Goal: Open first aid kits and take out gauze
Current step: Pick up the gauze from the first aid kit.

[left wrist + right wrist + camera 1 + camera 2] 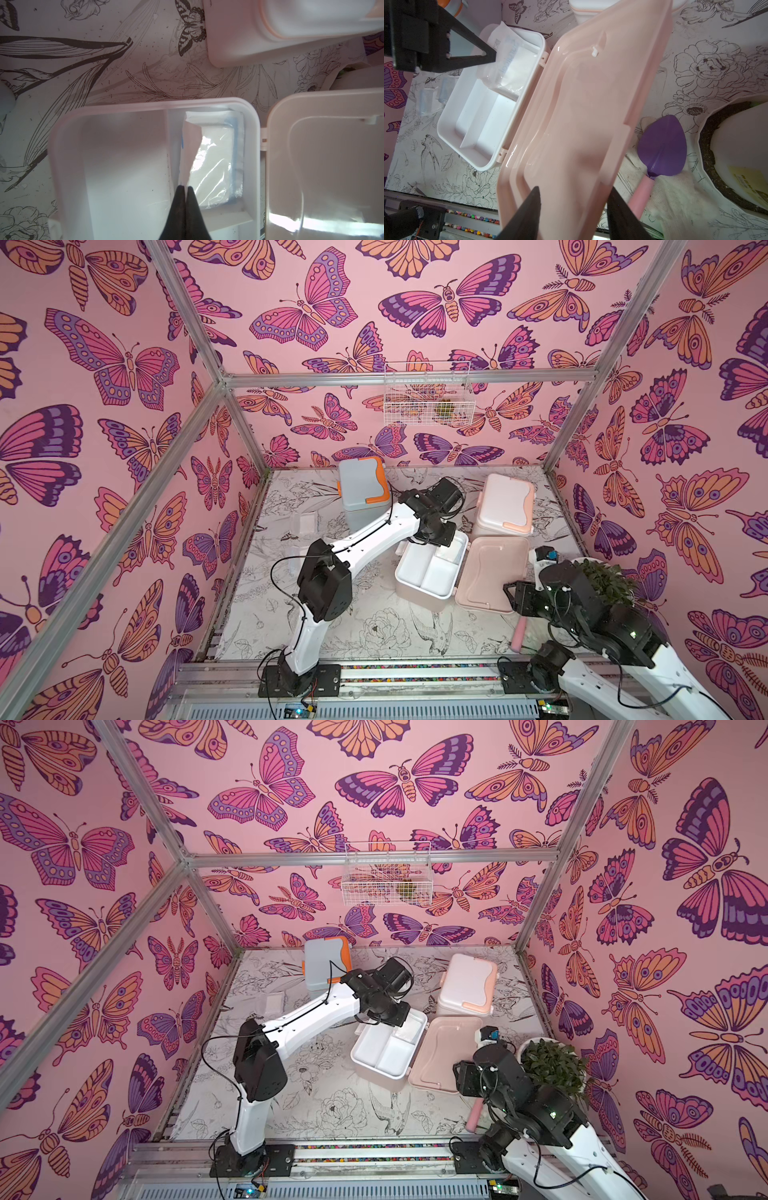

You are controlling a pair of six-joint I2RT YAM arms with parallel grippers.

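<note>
Butterfly walls ring the bench: pink kit open mid-frame, left tool clenched on its gauze; blue kit, white kit above unopened; right tool grip unclear.

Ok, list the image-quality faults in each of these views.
Left wrist view: glare whitens the film of the gauze packet, and the white kit beyond it is blurred. Right wrist view: the pink lid fills the middle of the frame, soft up close, with shiny streaks. Both top views: evenly lit, but the contents of the wire basket are too soft to identify.
</note>
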